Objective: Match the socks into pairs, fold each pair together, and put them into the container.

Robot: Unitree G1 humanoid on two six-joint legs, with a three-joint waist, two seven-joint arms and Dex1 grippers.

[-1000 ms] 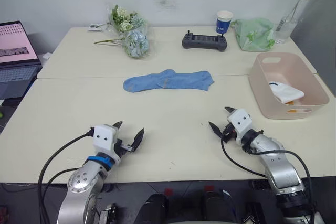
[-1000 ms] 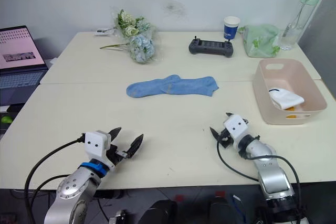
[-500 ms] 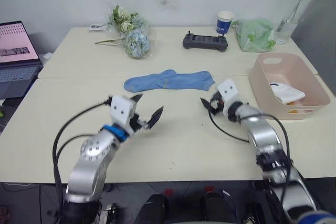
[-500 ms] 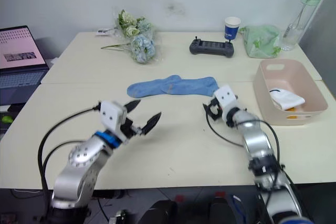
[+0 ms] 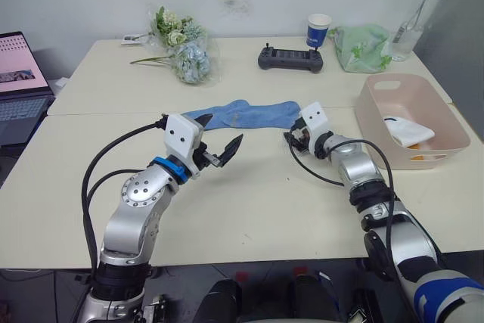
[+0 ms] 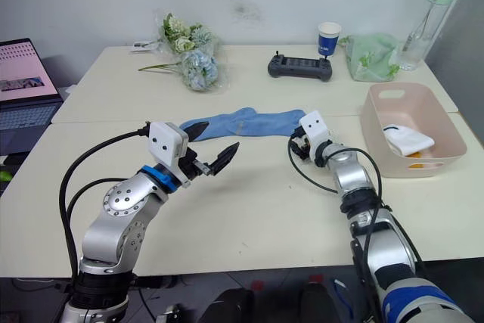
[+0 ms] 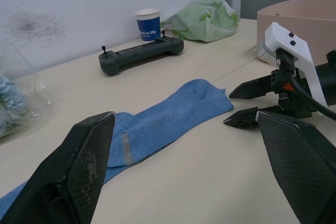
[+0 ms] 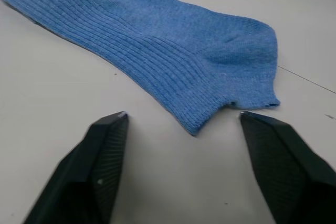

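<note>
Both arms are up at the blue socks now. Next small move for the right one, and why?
Probably ease the right pincer forward and down over the near end of the blue socks, then close. Its fingers are open and the sock's edge lies just ahead of the gap, not yet between them. The left pincer is open too, near the other end.

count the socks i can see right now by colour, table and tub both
blue socks: 2, overlapping on the table
white sock: 1 bundle, in the tub; can't tell if it's a pair
orange: 1 scrap showing in the tub, count unclear
total: at least 4 sock items
</note>
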